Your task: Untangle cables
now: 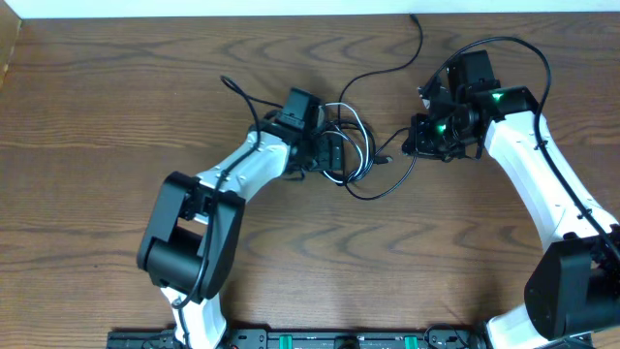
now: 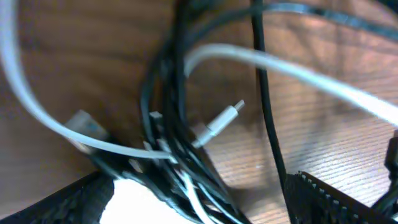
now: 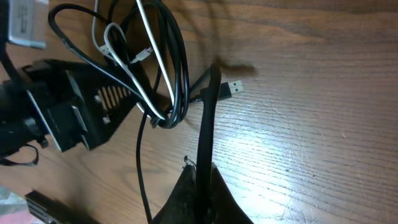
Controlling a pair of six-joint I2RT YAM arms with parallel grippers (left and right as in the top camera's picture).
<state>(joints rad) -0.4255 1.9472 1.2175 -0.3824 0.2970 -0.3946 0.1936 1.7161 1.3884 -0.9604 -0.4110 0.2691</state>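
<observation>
A tangle of black cables and a white cable lies at the table's middle. My left gripper is open around it. In the left wrist view the black bundle runs between the fingers, close to the left one, with the white cable and its small plug above. My right gripper is shut on one black cable away from the USB plug. The right wrist view shows the jaws and the loops at the left gripper's tip.
A black cable runs from the tangle toward the table's far edge. A loose black loop lies in front of the tangle. Both arms lean in over the wooden table.
</observation>
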